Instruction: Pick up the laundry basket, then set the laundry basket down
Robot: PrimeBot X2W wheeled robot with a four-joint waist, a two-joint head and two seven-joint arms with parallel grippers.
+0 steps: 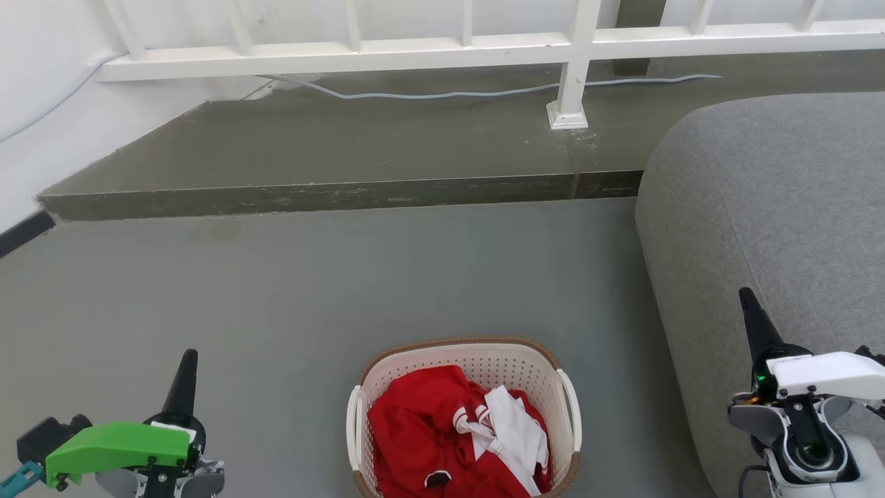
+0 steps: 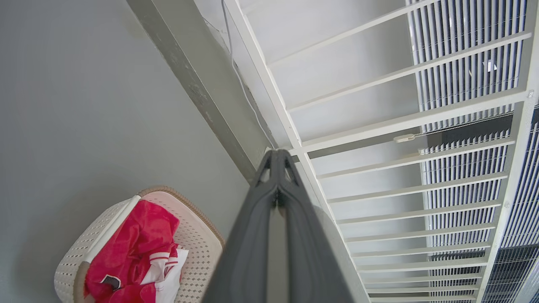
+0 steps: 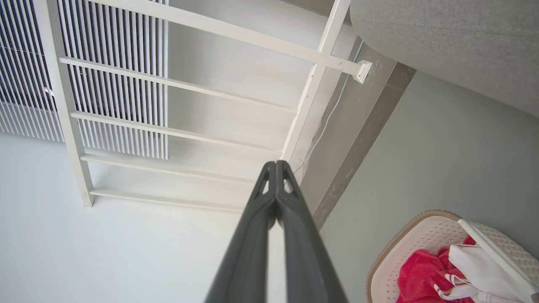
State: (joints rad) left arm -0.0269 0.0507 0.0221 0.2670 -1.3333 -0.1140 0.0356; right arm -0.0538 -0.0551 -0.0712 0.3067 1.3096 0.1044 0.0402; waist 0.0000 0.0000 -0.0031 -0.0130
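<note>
The left arm sits low at the lower left of the head view, its green-covered wrist near the bottom edge. The left tool (image 1: pixel 187 363) points up and away over the grey floor (image 1: pixel 276 290), well to the left of the laundry basket (image 1: pixel 484 363). In the left wrist view the two dark fingers of the left tool (image 2: pixel 276 155) lie pressed together, tips meeting, with nothing between them and nothing touched. The right arm is posed alike at the lower right, its white-covered wrist low. The right tool (image 1: pixel 748 301) points up in front of a grey upholstered seat (image 1: pixel 774 207), well apart from the basket's right side. The right wrist view shows the right tool (image 3: pixel 276 165) likewise closed tip to tip, empty and in free air. The laundry basket stands upright on the floor between the two arms, at the bottom middle of the head view, its near end cut off by the picture's edge. Neither tool touches its brown rim or its white loop handles. Inside lies a crumpled red garment (image 1: pixel 415 429) with a white garment (image 1: pixel 515 425) on top toward the right. Beyond the basket a raised step (image 1: pixel 332 197) runs across, carrying a white railing (image 1: pixel 415 52) and a pale cable (image 1: pixel 449 93).
</note>
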